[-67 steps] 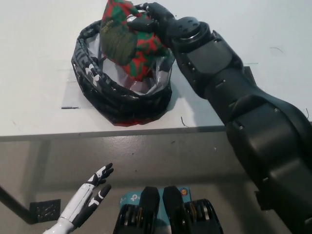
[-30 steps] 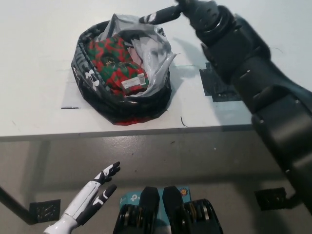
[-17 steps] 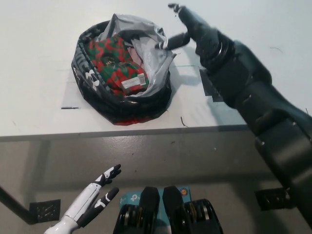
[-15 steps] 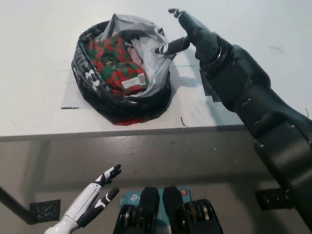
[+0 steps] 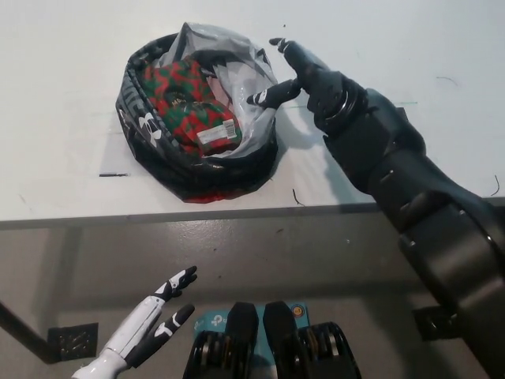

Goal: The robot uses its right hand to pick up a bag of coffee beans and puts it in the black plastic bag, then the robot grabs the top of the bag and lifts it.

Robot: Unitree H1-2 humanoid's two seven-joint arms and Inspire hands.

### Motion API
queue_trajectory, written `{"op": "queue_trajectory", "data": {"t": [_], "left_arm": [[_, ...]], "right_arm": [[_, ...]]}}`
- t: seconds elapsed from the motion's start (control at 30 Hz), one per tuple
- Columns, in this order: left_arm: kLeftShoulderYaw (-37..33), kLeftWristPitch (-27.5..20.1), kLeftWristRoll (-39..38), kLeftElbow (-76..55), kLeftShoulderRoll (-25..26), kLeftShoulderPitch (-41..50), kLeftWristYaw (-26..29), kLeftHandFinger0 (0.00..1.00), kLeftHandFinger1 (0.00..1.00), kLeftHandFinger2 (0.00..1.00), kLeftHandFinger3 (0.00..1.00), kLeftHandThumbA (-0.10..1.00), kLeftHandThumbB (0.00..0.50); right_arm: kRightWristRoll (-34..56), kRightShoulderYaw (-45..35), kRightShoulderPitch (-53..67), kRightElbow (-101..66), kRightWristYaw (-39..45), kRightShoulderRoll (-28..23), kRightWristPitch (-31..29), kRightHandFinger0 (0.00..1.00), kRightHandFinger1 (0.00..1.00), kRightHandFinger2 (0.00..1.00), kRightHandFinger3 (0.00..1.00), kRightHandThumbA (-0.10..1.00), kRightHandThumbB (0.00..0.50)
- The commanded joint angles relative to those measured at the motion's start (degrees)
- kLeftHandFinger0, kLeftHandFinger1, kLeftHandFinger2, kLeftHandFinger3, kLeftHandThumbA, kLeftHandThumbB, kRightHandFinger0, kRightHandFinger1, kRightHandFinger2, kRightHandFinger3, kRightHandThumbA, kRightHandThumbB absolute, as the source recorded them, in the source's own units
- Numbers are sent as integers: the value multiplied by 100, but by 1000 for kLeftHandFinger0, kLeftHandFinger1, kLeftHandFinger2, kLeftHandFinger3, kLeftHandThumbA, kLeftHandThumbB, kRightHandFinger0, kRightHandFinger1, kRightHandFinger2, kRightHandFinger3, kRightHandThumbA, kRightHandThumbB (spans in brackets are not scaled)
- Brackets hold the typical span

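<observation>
Red and green wrapping marks the coffee bag (image 5: 188, 105), which lies inside the black plastic bag (image 5: 197, 170) on the white counter (image 5: 63, 95), a small pale label showing near its lower right end. The plastic bag sits slumped and wide open, its black rim rolled down around the coffee bag, with crumpled grey lining (image 5: 237, 71) bunched up along the far and right sides. The black right hand (image 5: 296, 73) is over the plastic bag's right edge, fingers spread apart and holding nothing; one finger points left and reaches the grey lining at the rim, though I cannot tell if it presses on it. The white left hand (image 5: 154, 320) rests low at the lower left, below the counter edge, fingers apart and empty.
</observation>
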Motion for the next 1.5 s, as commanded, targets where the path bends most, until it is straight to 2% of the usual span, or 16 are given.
{"op": "queue_trajectory", "data": {"t": [0.0,0.5,0.6,0.63,0.67,0.7,0.73,0.77,0.8,0.83,0.87,0.9,0.93,1.0,1.17,1.47], "left_arm": [[-2,-92,-6,-105,106,-58,-26,1000,1000,1000,1000,1000,298],[-13,-149,-44,-87,129,-137,-93,1000,1000,1000,1000,1000,313],[-15,-113,-64,-100,132,-141,-115,1000,1000,1000,1000,1000,316],[-20,-119,-69,-92,132,-150,-123,1000,1000,1000,1000,1000,311],[-26,-139,-47,-75,134,-158,-115,1000,1000,1000,1000,1000,313],[-36,-139,2,-64,145,-169,-104,1000,1000,1000,1000,1000,320],[-39,-122,20,-68,148,-171,-104,1000,1000,1000,1000,1000,326],[-42,-103,32,-74,150,-170,-104,1000,1000,1000,1000,1000,327],[-40,-105,29,-67,152,-178,-102,1000,1000,1000,1000,1000,330],[-38,-110,26,-61,153,-184,-101,1000,1000,1000,1000,1000,330],[-39,-183,21,-29,152,-208,-87,1000,1000,1000,1000,1000,305],[-41,-215,23,-20,151,-216,-80,1000,1000,1000,1000,1000,305],[-47,-247,33,-11,148,-220,-69,1000,1000,1000,1000,1000,295],[-55,-237,74,-23,139,-204,-49,1000,1000,1000,1000,1000,304],[-69,-219,137,-40,152,-242,-47,1000,1000,974,1000,1000,292],[-102,-105,94,-35,196,-331,-147,1000,1000,960,1000,1000,305]], "right_arm": [[139,-189,-184,23,122,23,104,1000,1000,1000,1000,923,393],[810,-1096,-74,201,306,163,407,994,1000,1000,1000,883,330],[984,-1406,-23,222,330,175,381,673,1000,1000,1000,875,318],[1031,-1538,-11,234,299,180,399,480,956,1000,1000,867,330],[1151,-1700,-3,249,208,192,402,217,617,1000,1000,829,332],[1503,-2103,-10,272,105,212,437,43,292,743,1000,774,337],[1661,-2267,-20,277,160,209,454,9,91,401,799,747,312],[1752,-2438,-32,282,253,203,470,2,18,286,639,738,304],[1824,-2590,-59,283,303,202,470,0,4,99,313,695,267],[1872,-2678,-78,282,327,203,469,0,4,99,313,695,267],[2400,-3305,-178,297,258,223,584,0,0,138,228,459,187],[2686,-3630,-220,306,210,234,644,0,0,138,228,459,187],[3006,-4028,-267,314,156,257,695,0,0,297,377,302,164],[3264,-4464,-303,292,115,331,660,0,25,425,491,235,134],[3317,-4869,-391,267,115,412,712,0,90,599,770,205,124],[3078,-4814,-467,199,-6,394,565,0,103,540,759,205,69]]}}
